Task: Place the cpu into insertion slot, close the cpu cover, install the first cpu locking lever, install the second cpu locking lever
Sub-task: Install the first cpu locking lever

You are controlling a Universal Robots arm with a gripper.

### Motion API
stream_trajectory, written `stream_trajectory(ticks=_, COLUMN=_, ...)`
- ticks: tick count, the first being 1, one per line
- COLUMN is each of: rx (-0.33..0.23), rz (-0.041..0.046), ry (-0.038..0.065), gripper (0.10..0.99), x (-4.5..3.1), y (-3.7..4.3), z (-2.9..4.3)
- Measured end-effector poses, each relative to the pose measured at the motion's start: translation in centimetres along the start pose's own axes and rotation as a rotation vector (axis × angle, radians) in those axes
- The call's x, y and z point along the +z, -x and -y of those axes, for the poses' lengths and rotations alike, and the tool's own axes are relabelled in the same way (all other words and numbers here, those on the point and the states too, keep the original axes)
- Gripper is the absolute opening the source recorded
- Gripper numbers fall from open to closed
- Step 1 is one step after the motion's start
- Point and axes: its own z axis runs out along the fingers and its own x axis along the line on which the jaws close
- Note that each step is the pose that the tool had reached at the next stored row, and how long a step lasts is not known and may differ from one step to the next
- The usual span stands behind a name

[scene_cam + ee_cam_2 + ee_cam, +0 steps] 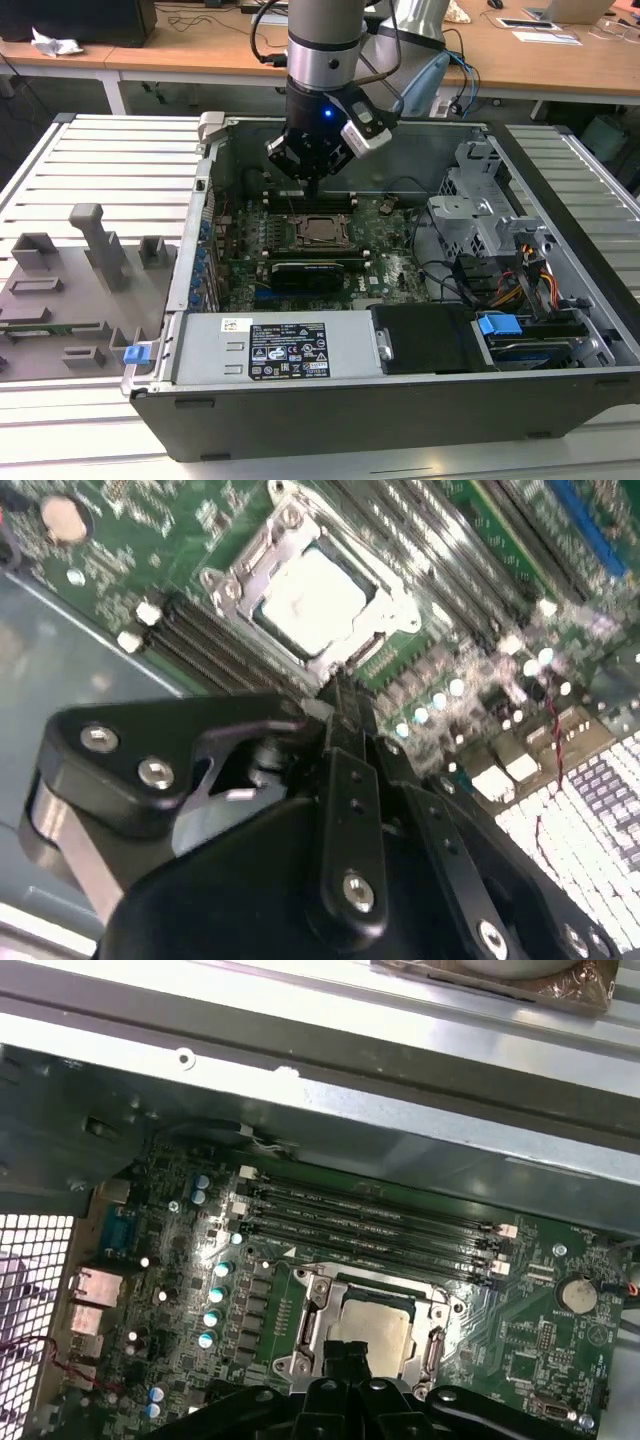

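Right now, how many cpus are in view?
1. The cpu lies in the socket on the motherboard, near the gripper; the arm may hide others.

You've got a silver-grey arm (pixel 324 45), round and banded in black. A blue light (pixel 327 112) glows just above the gripper (pixel 311 183). There's a white-and-black box (pixel 366 127) strapped beside that light, and black cables (pixel 262 35) loop higher up. In the second wrist view, the gripper's matte black links carry shiny round screws (pixel 155 773).
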Motion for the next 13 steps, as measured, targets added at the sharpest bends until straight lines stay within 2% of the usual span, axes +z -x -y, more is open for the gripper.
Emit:
stream_trajectory(ticks=6, rx=0.095, rz=0.0043, ry=0.000, gripper=0.106, x=0.21, y=0.00, z=0.01)
stream_trajectory(ticks=10, rx=0.138, rz=0.0061, ry=0.000, gripper=0.106, x=0.31, y=-0.03, z=0.00)
stream_trajectory(ticks=13, rx=0.139, rz=0.0099, ry=0.003, gripper=0.106, x=0.34, y=-1.11, z=-0.22)
